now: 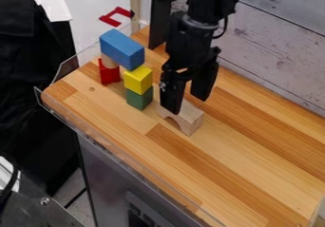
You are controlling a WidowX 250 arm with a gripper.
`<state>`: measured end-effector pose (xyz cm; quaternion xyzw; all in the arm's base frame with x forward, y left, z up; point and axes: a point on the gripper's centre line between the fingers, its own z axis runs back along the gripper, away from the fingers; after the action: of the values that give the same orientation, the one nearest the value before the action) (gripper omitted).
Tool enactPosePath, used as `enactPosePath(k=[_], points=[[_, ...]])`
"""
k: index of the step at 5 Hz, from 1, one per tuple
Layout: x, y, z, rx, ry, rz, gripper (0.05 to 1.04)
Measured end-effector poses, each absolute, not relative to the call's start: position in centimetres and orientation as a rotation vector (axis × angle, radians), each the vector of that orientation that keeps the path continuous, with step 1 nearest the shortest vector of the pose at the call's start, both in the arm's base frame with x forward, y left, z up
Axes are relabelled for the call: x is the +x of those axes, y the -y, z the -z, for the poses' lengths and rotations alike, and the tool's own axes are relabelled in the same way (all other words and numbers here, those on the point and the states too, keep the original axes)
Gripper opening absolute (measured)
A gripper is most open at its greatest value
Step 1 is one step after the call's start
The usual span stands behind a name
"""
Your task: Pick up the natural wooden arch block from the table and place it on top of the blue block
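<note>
The black gripper [186, 102] hangs down near the middle of the table's back half, its two fingers spread apart. Its left finger comes down in front of part of a natural-wood arch block [189, 119]; whether they touch I cannot tell. The arch stands on the wooden table with its opening facing the front left. Left of the gripper, a blue block [122, 48] lies across two stacks. One is a yellow block [138, 80] on a green block [139, 99]; the other is a tan piece [109, 61], partly hidden, above a red block [109, 74].
The wooden tabletop [247, 159] has a low clear guard along its left and front edges. A whitewashed plank wall [279, 45] runs behind it. A dark upright post [160, 19] stands by the back left corner, and a red bracket-shaped piece [113, 17] lies beyond the table.
</note>
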<state>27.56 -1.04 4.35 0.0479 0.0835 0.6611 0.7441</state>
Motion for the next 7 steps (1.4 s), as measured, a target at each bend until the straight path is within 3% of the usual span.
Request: enactPosePath(k=[5,6,7], points=[[27.4,0.1,-1.6,0.104,-0.296,-1.498,0.969],[27.7,0.2,-1.1,0.096,-0.317,-1.484,0.695],[27.8,0.3,-1.1,0.074,-0.328,-1.480,0.593]])
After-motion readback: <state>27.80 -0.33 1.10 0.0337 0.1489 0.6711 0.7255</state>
